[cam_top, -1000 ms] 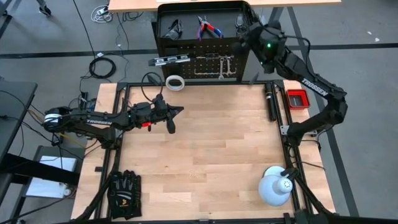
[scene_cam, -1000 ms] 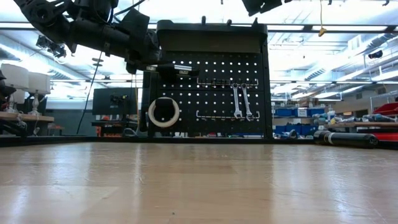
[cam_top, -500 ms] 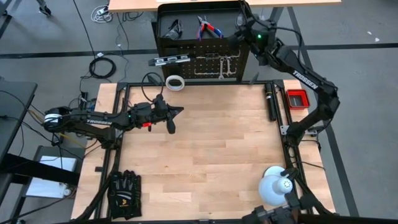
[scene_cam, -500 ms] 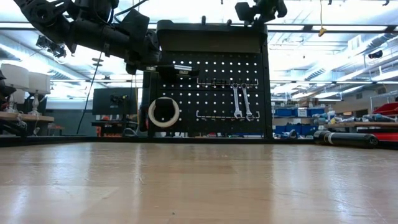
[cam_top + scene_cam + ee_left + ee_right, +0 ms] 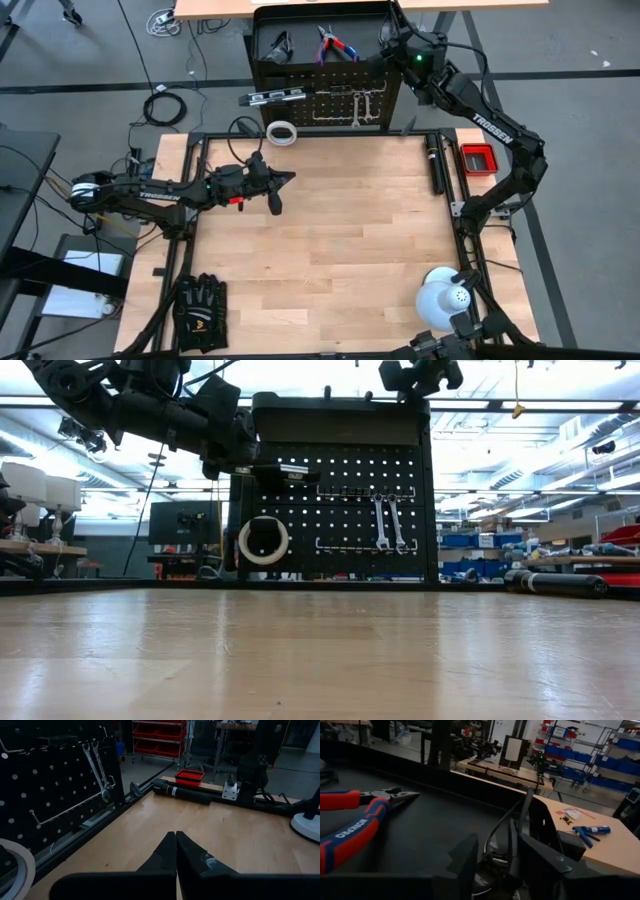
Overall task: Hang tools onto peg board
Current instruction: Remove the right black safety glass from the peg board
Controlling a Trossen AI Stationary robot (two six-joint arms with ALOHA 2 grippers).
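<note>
Wrenches (image 5: 388, 522): two hung. Left tool (image 5: 175, 851) clenched empty; right tool (image 5: 495, 852) closing on glasses (image 5: 501, 851).

A pair of black work gloves (image 5: 200, 312) lies at the near left corner of the pale wooden tabletop (image 5: 340, 230). A white dome lamp (image 5: 443, 298) sits at the near right corner. A small red plastic box (image 5: 477, 158) rests off the right edge, just beside a black cylinder (image 5: 435, 163) lying along the frame.

Grey floor (image 5: 90, 60), red-binned shelving (image 5: 160, 740).
</note>
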